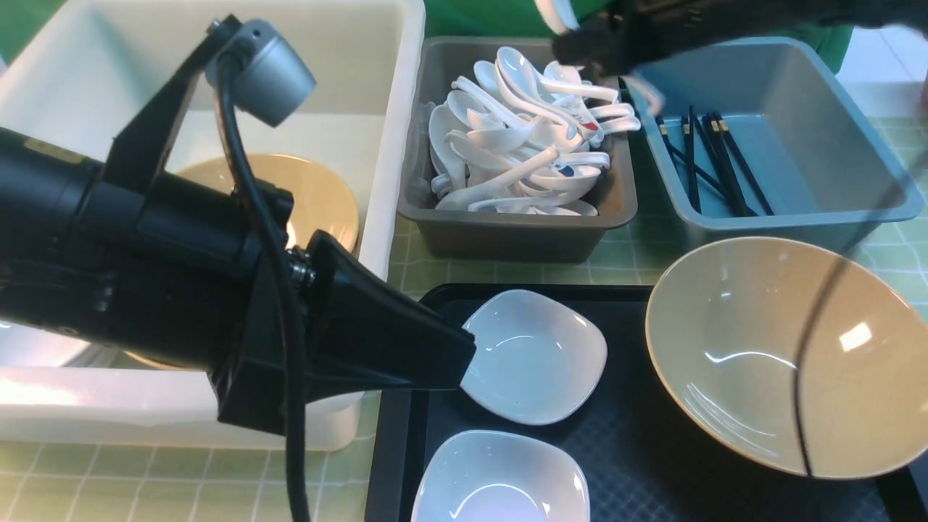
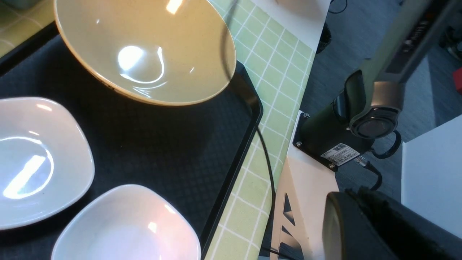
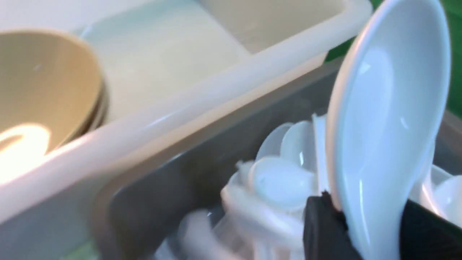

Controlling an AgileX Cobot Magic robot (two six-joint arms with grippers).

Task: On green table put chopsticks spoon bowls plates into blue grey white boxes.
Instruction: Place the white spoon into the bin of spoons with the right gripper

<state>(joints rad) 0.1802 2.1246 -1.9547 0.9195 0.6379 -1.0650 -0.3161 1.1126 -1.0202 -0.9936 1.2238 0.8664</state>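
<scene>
Hovering above the far end of the dark grey box (image 1: pixel 507 235), the right gripper (image 3: pixel 373 231) is seen clamped on a white spoon (image 3: pixel 389 119), whose scoop is held upright between the two black fingers (image 3: pixel 325 227). A heap of other spoons (image 1: pixel 522 145) is piled inside that box. The left gripper (image 1: pixel 464 359) is closed, its tip held well above the farther white plate (image 1: pixel 536 355); nothing is pinched. That plate, a nearer plate (image 1: pixel 500 478) and a tan bowl (image 1: pixel 783 355) are laid on a black tray (image 1: pixel 631 449) on the green table (image 1: pixel 145 478). Another tan bowl (image 1: pixel 319 196) is lodged in the large white box (image 1: pixel 391 145), and black chopsticks (image 1: pixel 714 163) are laid in the blue-grey box (image 1: pixel 819 101).
</scene>
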